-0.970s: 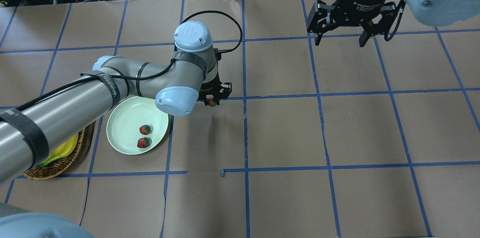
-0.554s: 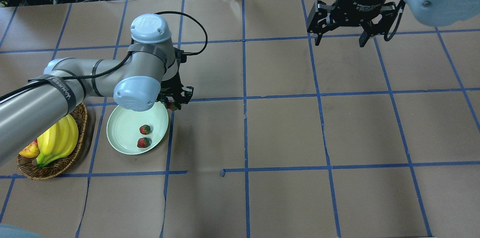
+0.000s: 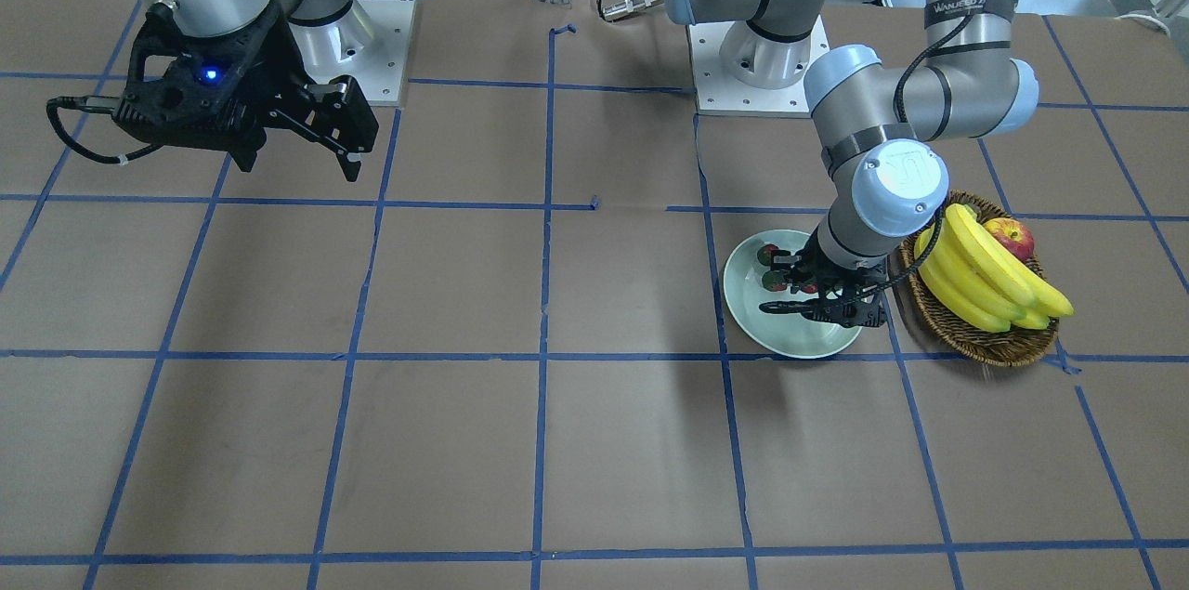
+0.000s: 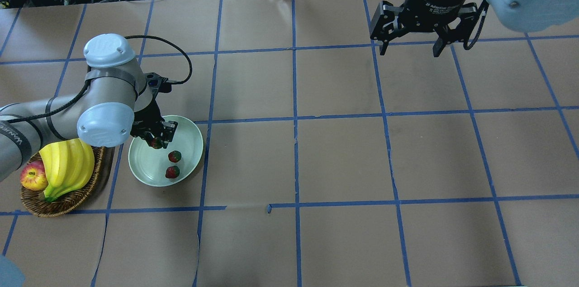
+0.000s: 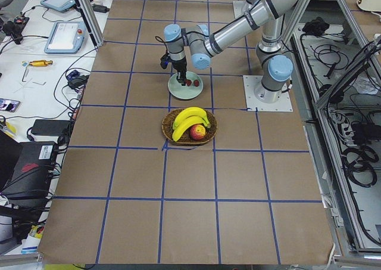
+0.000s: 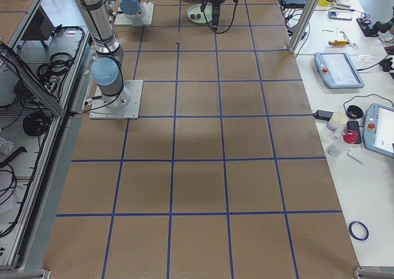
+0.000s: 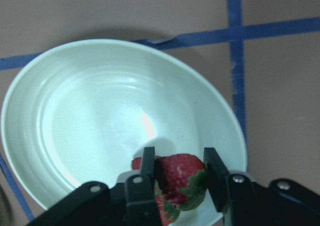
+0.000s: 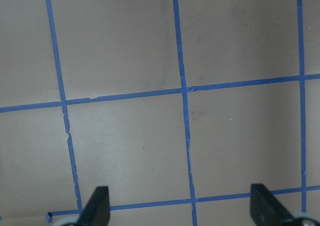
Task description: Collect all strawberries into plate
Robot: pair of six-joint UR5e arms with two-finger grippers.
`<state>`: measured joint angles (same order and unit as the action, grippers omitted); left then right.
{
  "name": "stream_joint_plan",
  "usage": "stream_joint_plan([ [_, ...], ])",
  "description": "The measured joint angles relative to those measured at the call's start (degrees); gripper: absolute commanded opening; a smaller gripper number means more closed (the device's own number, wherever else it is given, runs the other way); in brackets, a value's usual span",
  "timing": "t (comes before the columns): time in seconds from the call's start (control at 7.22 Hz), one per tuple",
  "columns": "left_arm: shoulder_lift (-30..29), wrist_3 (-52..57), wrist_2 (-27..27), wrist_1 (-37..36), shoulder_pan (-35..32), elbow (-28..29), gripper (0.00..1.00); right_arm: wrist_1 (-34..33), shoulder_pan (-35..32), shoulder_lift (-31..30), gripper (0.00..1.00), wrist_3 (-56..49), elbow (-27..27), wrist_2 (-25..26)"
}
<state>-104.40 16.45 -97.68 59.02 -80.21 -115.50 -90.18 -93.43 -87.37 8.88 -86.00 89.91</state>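
The pale mint-green plate [image 4: 144, 167] lies at the table's left; it also shows in the front view [image 3: 801, 341]. Two strawberries [image 4: 174, 156] [image 4: 172, 172] lie on it. My left gripper [image 4: 157, 141] is shut on the third strawberry [image 7: 179, 178] and holds it just above the plate's [image 7: 100, 121] inner surface, near its far-left part. In the front view the left gripper [image 3: 817, 297] hangs over the plate beside the two strawberries [image 3: 770, 266]. My right gripper [image 4: 409, 49] is open and empty, high over the far right of the table, and its fingers [image 8: 97, 208] frame bare paper.
A brown wicker basket [image 4: 68, 202] with bananas [image 4: 68, 167] and a red-yellow apple [image 4: 31, 176] stands just left of the plate, close under my left forearm. Brown paper with blue tape lines covers the table. Cables and devices lie beyond the far edge.
My left arm has swung left with the strawberry, from right of the plate to over the plate. The basket has come into full view. The right arm has not moved.
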Motion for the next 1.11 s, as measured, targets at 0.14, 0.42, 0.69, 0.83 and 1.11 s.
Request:
stream_joint_plan([
  [0.14, 0.06, 0.26, 0.09, -0.03, 0.78, -0.25, 1.00, 0.00, 0.00, 0.00, 1.00, 0.00, 0.03, 0.00],
  [0.42, 1.91, -0.42, 0.48, -0.67, 0.63, -0.10, 1.00, 0.00, 0.00, 0.00, 1.00, 0.00, -0.01, 0.00],
  [0.69, 6.20, -2.91, 5.04, 0.78, -0.55, 4.10, 1.00, 0.00, 0.00, 0.00, 1.00, -0.01, -0.04, 0.00],
  [0.83, 8.38, -4.98, 7.42, 4.69, -2.48, 8.73, 1.00, 0.00, 0.00, 0.00, 1.00, 0.00, -0.04, 0.02],
  [1.11, 10.49, -11.65, 9.13, 14.67, -7.56, 18.64, 1.00, 0.00, 0.00, -0.02, 1.00, 0.04, 0.09, 0.08],
])
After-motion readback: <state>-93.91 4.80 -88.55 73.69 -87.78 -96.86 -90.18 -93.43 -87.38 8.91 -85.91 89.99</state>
